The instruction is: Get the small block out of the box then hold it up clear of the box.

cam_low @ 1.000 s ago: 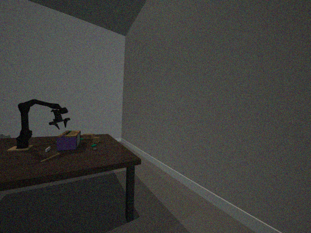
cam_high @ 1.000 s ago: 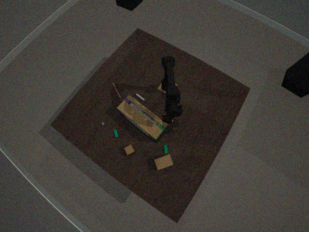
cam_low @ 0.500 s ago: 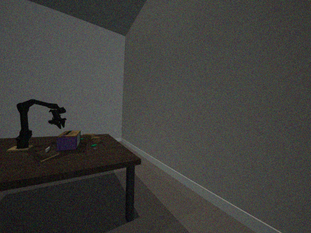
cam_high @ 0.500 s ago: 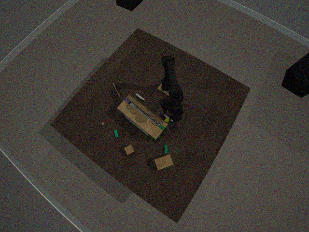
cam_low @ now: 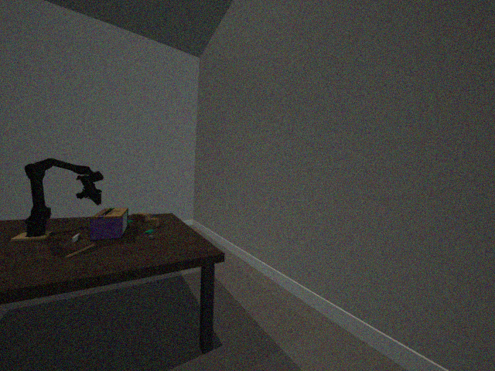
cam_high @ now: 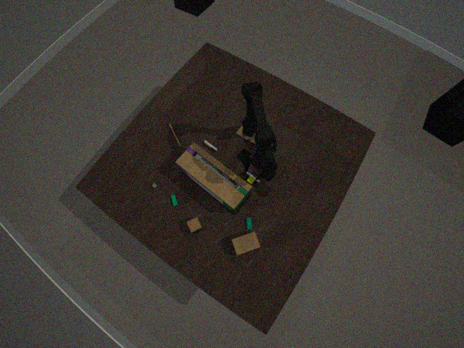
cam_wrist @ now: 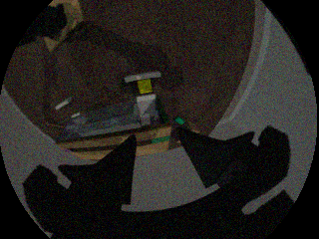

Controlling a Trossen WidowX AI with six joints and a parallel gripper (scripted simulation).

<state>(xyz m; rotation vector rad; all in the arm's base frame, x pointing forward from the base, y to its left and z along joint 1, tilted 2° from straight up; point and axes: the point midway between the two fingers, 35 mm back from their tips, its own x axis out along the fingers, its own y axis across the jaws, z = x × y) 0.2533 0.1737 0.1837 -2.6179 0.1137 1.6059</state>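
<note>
A small yellow block (cam_high: pixel 251 179) (cam_wrist: pixel 145 86) lies outside the box, by the front of its green-marked end, between a thin white bar (cam_wrist: pixel 143 77) and a pale chute-like piece (cam_wrist: pixel 146 106). The box (cam_high: pixel 225 187) (cam_low: pixel 107 228) has a wooden top with a slot, a clear front, a purple end and a green end. My gripper (cam_high: pixel 257 172) (cam_low: pixel 98 202) (cam_wrist: pixel 156 134) is partly open with nothing between its fingers. It hangs above the table near the green end, higher than the box. The block is hidden in the exterior view.
A white rod (cam_high: pixel 210 145) (cam_low: pixel 76 237) lies before the box, and a thin stick (cam_high: pixel 175 135) (cam_low: pixel 81 250) near its purple end. Behind the box are green pieces (cam_high: pixel 174 200) (cam_high: pixel 249 223), wooden blocks (cam_high: pixel 193 225) (cam_high: pixel 246 243) and a small grey cube (cam_high: pixel 154 185).
</note>
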